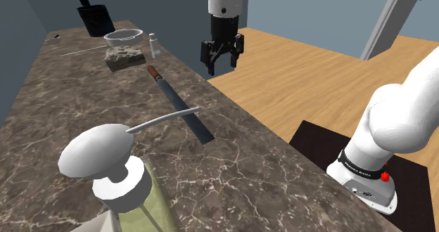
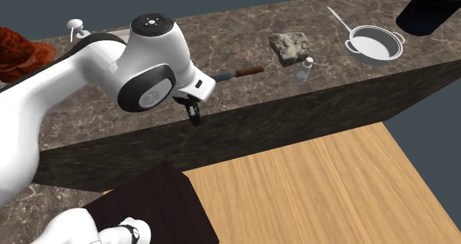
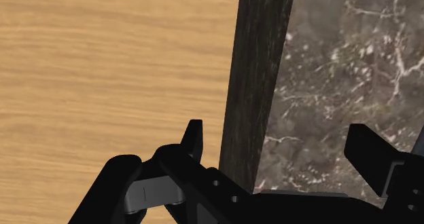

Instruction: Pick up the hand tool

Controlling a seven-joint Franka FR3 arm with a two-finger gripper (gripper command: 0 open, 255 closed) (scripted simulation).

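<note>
- Above the counter's edge, the gripper (image 1: 223,60) hangs with its fingers spread, clasping nothing.
- Near it on the marbled counter (image 1: 232,160) lies the hand tool (image 1: 176,99), brown-handled and dark-bladed, untouched.
- Beyond the tool stand a rough stone (image 1: 124,55), a small bottle (image 1: 153,44) and a pan (image 1: 124,36).

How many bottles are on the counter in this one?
2: a small white-capped bottle beside the rock, and a pump bottle at the shoulder view's near end. The arm may hide others.
</note>
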